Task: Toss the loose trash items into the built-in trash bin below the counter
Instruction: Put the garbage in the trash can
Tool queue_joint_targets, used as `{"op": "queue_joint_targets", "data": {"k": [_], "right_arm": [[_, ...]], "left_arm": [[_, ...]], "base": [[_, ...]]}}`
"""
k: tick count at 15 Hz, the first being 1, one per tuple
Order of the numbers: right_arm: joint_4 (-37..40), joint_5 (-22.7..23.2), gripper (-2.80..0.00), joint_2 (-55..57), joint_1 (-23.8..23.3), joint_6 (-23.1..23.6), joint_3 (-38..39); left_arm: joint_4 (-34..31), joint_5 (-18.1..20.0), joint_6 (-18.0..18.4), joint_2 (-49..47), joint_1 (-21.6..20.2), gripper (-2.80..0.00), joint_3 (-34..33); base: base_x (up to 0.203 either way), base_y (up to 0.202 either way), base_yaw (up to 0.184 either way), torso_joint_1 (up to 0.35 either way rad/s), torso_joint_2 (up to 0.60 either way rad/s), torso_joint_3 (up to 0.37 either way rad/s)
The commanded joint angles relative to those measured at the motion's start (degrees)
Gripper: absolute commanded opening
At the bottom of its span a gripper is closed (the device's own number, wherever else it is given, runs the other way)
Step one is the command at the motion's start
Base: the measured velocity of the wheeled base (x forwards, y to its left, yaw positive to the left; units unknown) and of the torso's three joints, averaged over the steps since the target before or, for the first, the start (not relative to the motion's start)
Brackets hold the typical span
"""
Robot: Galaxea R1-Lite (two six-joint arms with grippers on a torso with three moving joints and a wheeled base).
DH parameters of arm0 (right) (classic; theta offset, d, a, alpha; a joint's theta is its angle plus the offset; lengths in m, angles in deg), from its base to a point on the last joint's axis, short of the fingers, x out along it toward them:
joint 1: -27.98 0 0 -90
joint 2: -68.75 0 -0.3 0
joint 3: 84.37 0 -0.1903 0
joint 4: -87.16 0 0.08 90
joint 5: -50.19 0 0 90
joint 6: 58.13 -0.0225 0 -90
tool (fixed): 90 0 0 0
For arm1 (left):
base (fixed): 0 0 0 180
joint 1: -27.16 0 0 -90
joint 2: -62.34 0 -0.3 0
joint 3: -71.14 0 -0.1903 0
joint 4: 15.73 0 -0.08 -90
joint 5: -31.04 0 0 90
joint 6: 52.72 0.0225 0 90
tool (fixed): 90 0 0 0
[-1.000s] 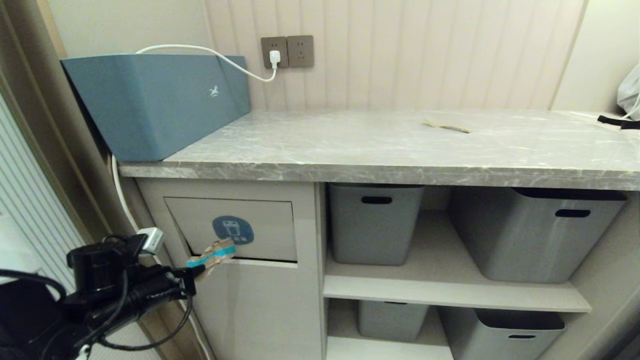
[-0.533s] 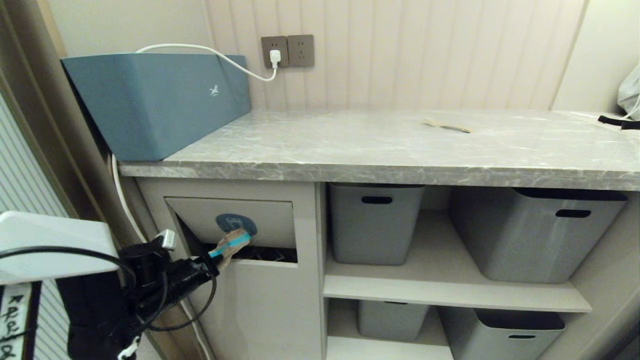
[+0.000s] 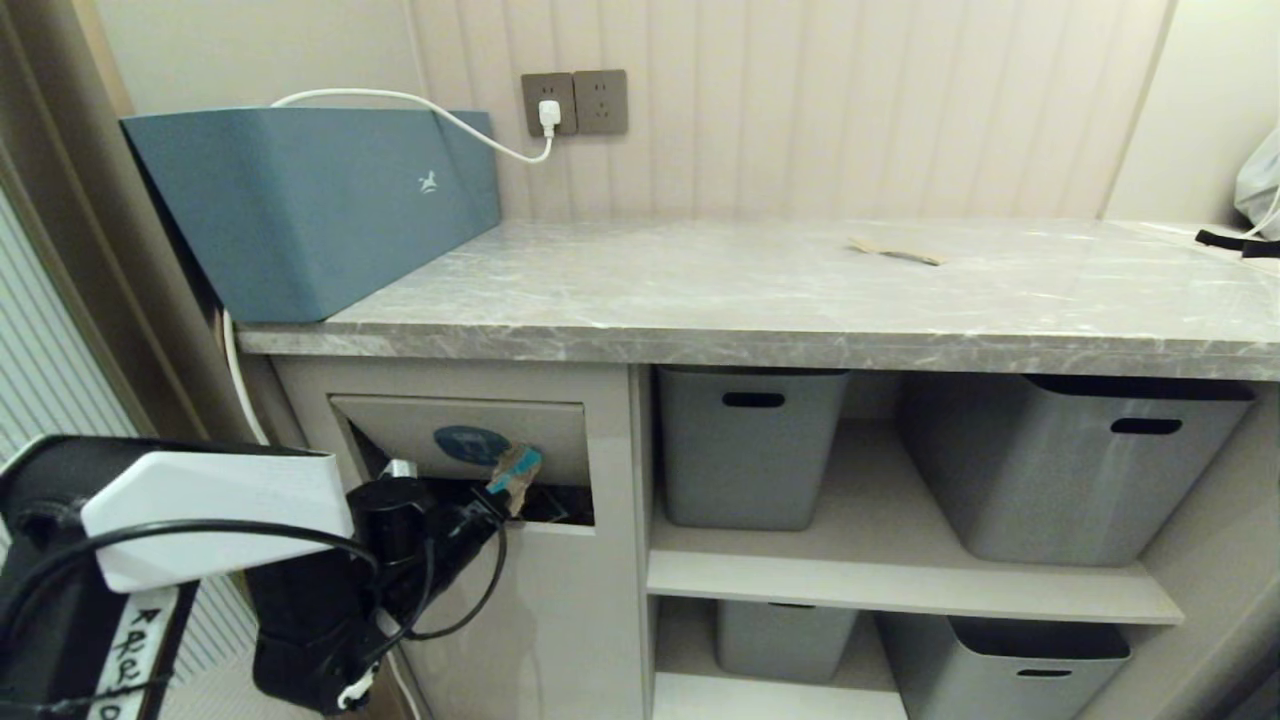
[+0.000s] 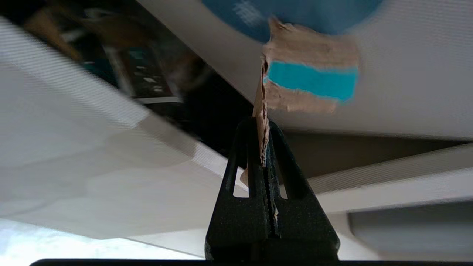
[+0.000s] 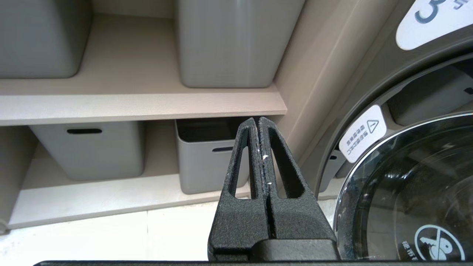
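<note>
Left gripper fingers clamped on teal-striped cardboard scrap at tilted bin flap; blue bin-icon sticker; right gripper fingers pressed together, empty; horse-logo box on desk.

A torn brown cardboard scrap with a teal-blue stripe stands at the mouth of the built-in trash bin, whose flap is tilted inward. A second thin brown scrap lies flat on the grey marbled counter, well to the right.
</note>
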Motion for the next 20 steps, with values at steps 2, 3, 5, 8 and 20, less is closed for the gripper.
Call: {"op": "queue_joint_targets", "data": {"k": [2,3,5,8,20], "right_arm": [[1.1,0.4,-2.80,0.3,0.0,-0.1,-0.3],[1.2,1.4,-2.80,0.3,0.0,-0.2,-0.3],[2.0,1.7,-2.80,0.3,0.0,-0.2,-0.5],[2.0,2.0,-2.80,0.3,0.0,-0.3,-0.5],[2.4,2.1,-2.80,0.3,0.0,-0.4,-0.5]], "left_arm": [[0.5,-2.5,-0.2,-1.3,0.7,-2.80,0.1],[0.5,-4.2,0.0,-1.9,0.6,-2.80,0.6],[0.5,-5.9,0.2,-2.6,0.4,-2.80,0.5],[0.5,-7.7,10.9,-5.7,-2.5,-2.80,0.6],[0.5,-2.8,22.5,-3.4,-7.2,-2.80,6.0]], "base": [[0.000,0.000,0.000,0.000,0.00,0.000],[0.000,0.000,0.000,0.000,0.00,0.000],[0.000,0.000,0.000,0.000,0.00,0.000],[0.000,0.000,0.000,0.000,0.00,0.000],[0.000,0.000,0.000,0.000,0.00,0.000]]}}
